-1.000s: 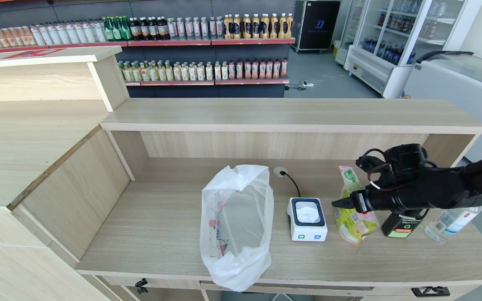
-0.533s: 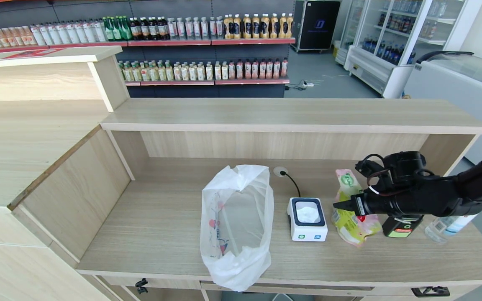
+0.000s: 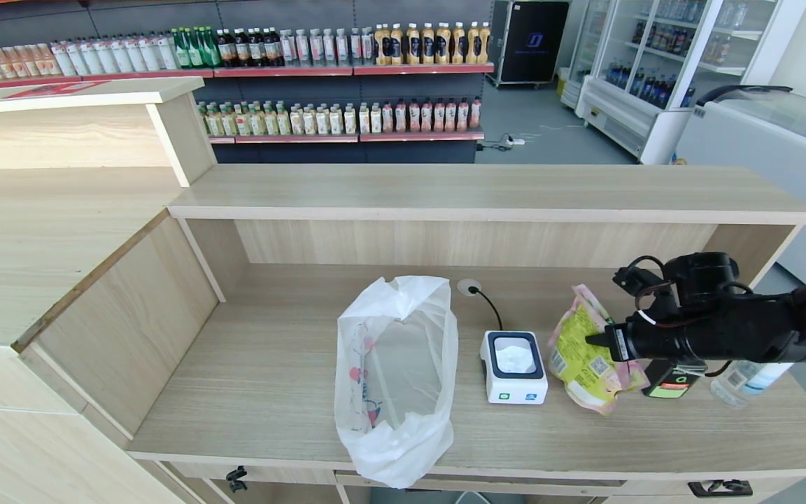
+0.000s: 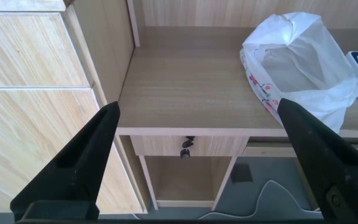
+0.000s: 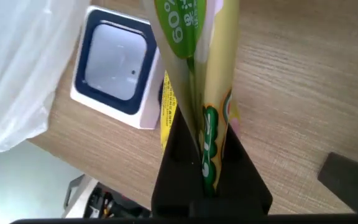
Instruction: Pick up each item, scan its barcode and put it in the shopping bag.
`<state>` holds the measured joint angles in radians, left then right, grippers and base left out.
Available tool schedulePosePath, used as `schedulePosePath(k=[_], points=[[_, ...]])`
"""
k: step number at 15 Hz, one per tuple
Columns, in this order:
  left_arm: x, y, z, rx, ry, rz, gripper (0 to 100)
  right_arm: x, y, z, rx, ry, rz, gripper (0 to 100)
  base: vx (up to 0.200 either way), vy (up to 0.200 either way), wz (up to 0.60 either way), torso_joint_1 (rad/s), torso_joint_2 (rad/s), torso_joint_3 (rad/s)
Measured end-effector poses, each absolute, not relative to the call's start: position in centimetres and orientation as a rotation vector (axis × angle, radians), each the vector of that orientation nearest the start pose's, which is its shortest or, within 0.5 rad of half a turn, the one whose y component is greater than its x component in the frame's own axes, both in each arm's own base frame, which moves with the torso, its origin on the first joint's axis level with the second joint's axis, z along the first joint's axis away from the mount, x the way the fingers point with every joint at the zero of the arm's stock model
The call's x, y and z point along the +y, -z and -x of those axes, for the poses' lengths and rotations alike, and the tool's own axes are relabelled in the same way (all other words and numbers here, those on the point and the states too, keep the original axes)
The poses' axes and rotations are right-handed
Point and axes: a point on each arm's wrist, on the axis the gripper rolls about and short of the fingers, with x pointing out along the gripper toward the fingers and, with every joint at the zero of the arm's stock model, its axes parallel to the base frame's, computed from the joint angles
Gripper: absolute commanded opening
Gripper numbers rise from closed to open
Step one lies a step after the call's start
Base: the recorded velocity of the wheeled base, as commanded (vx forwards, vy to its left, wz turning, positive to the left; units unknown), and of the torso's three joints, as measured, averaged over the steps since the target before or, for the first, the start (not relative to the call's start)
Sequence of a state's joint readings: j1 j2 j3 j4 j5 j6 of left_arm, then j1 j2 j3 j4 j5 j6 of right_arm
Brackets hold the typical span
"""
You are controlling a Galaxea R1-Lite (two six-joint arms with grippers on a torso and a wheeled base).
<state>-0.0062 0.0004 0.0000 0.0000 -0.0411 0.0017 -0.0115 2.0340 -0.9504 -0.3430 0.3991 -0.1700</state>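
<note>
While the right fingers (image 3: 597, 341) pinch the yellow-green snack pouch (image 3: 578, 350), it stands tilted just beside the scanner (image 3: 513, 364), right of the white shopping bag (image 3: 396, 378) on the desk (image 3: 270, 378); the left fingers (image 4: 86, 162) gape wide apart.

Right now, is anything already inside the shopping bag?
No, the open shopping bag shows only its own white plastic inside.

I couldn't really read anything, tbh: just green print and a QR square on the snack pouch (image 3: 581, 350) beside the scanner (image 3: 513, 366).
</note>
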Motion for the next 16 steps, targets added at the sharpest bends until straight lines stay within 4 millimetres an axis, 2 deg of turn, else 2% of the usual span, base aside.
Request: schedulePosePath(k=[2, 4, 7, 9, 10, 13, 16], points=[[-0.1, -7.5, 2.3, 0.0, 0.047, -0.002, 100, 0.0, -10.8, -34.6, 0.64, -0.543, -0.055, 0, 0.0, 0.0, 0.0, 0.0, 0.0, 0.0], [-0.1, -7.5, 2.3, 0.0, 0.047, -0.002, 100, -0.6, -14.6, -32.6, 0.606, -0.696, -0.151, 0, 0.0, 0.0, 0.0, 0.0, 0.0, 0.0], [-0.1, -7.5, 2.3, 0.0, 0.047, -0.002, 100, -1.0, -22.0, -28.9, 0.496, -1.013, -0.299, 0, 0.0, 0.0, 0.0, 0.0, 0.0, 0.0], [-0.1, -7.5, 2.3, 0.0, 0.047, -0.002, 100, -1.0, -26.5, -26.6, 0.381, -1.177, -0.305, 0, 0.0, 0.0, 0.0, 0.0, 0.0, 0.0], [-0.1, -7.5, 2.3, 0.0, 0.047, -0.002, 100, -0.9, -28.0, -25.7, 0.345, -1.217, -0.294, 0, 0.0, 0.0, 0.0, 0.0, 0.0, 0.0], [-0.1, -7.5, 2.3, 0.0, 0.047, -0.002, 100, -0.3, -31.1, -22.7, 0.263, -1.32, -0.254, 0, 0.0, 0.0, 0.0, 0.0, 0.0, 0.0], [-0.1, -7.5, 2.3, 0.0, 0.047, -0.002, 100, 0.5, -31.7, -19.4, 0.231, -1.385, -0.229, 0, 0.0, 0.0, 0.0, 0.0, 0.0, 0.0]])
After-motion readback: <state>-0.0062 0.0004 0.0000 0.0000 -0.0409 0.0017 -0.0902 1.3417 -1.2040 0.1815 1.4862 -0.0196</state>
